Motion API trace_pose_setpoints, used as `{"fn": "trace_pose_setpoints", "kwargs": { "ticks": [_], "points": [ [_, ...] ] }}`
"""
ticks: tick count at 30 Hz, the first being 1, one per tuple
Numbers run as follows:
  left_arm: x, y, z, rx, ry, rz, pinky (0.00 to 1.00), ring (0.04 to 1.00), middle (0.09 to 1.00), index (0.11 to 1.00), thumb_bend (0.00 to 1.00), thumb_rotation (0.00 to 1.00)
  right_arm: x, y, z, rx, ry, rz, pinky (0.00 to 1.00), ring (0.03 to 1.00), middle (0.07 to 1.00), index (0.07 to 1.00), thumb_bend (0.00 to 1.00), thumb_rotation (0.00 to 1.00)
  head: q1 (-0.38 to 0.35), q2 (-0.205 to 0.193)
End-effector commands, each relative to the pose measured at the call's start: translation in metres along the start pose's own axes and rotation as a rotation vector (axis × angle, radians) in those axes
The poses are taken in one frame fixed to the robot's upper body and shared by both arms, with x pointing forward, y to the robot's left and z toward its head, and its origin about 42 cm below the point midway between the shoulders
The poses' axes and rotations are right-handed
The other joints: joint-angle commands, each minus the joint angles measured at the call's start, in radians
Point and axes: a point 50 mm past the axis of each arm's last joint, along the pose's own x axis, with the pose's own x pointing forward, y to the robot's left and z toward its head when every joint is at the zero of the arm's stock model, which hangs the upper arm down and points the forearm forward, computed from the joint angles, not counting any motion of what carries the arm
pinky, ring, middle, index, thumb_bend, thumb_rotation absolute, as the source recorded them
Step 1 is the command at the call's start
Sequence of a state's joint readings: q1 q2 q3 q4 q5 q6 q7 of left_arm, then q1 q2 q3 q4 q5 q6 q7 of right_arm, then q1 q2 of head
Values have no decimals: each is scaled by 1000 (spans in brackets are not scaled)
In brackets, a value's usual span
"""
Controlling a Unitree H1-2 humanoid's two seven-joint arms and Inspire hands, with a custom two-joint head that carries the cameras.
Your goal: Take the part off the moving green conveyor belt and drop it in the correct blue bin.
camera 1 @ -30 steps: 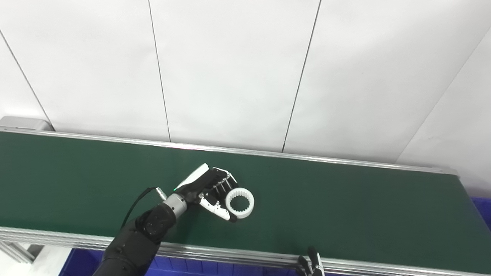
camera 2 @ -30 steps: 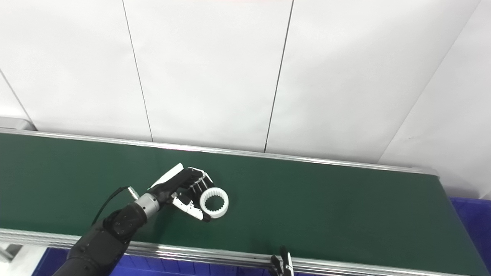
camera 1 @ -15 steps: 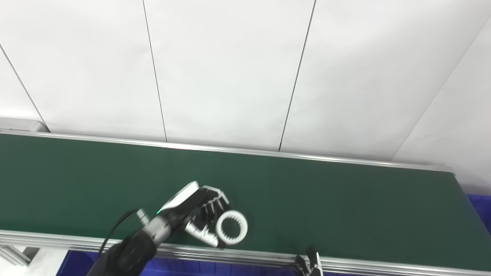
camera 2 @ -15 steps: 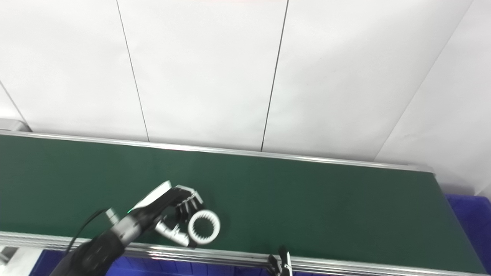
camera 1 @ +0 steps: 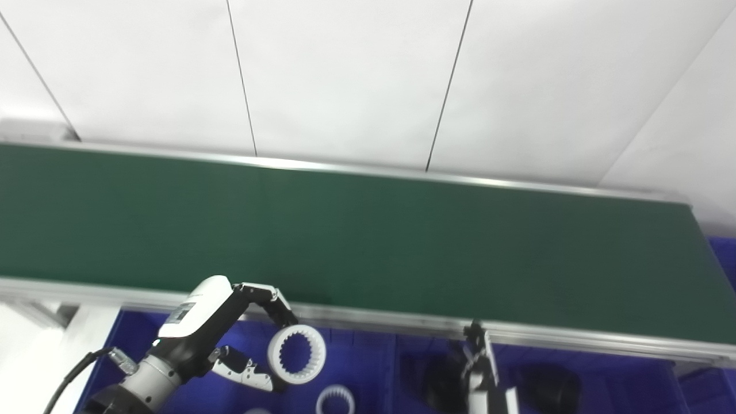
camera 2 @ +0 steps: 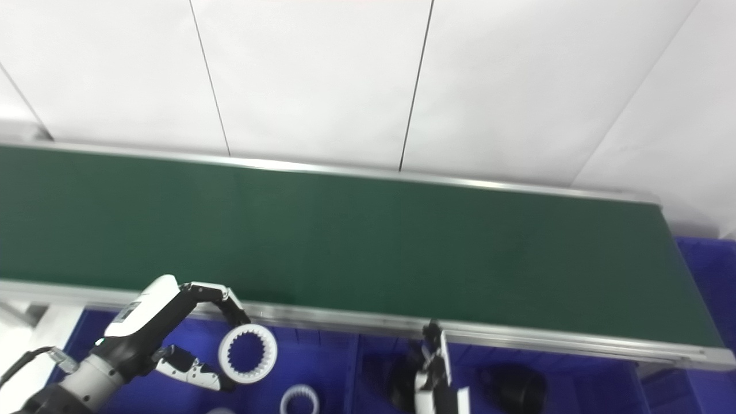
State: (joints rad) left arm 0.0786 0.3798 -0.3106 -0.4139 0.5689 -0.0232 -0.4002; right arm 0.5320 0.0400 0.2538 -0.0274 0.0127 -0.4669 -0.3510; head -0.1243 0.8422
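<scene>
A white toothed ring hangs over the left blue bin, just past the near rail of the green belt. My left hand is shut on it, fingers over its top edge and thumb under its lower left edge. In the right eye view the same ring sits in the left hand. My right hand rises at the bottom centre with fingers stretched upward, holding nothing. No part lies on the belt.
Another white ring lies in the left bin below the held one. Dark parts fill the neighbouring blue bin. A silver rail runs along the belt's near edge. A further blue bin shows past the belt's right end.
The camera has tilted down, bringing the bins into view. My left hand carried the ring from the middle of the belt over the near rail to above the left bin.
</scene>
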Motion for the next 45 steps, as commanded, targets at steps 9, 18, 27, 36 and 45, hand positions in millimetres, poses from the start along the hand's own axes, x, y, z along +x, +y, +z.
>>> {"fn": "trace_pose_setpoints", "kwargs": {
  "ticks": [9, 18, 27, 36, 45],
  "points": [
    [5, -4, 26, 133, -42, -24, 673, 610, 514, 468, 522, 0, 3, -11, 23, 16, -34, -1, 830, 873, 937, 930, 820, 907, 34, 63],
    [6, -8, 23, 147, -44, 27, 641, 586, 504, 480, 523, 0, 1, -10, 23, 7, -33, 2, 816, 871, 935, 926, 827, 929, 21, 58],
    [2, -9, 21, 233, -4, -47, 993, 996, 997, 997, 1000, 525, 0, -7, 21, 42, -27, 4, 825, 885, 941, 926, 842, 926, 9, 48],
    [1, -8, 22, 227, 2, -19, 1000, 1000, 1000, 1000, 1000, 537, -1, -6, 21, 62, -9, 6, 812, 886, 954, 937, 863, 901, 6, 46],
    [-4, 1, 32, 54, -76, 93, 1000, 1000, 1000, 1000, 1000, 537, -4, 0, 19, 59, -9, 8, 808, 889, 957, 942, 861, 902, -44, 45]
  ]
}}
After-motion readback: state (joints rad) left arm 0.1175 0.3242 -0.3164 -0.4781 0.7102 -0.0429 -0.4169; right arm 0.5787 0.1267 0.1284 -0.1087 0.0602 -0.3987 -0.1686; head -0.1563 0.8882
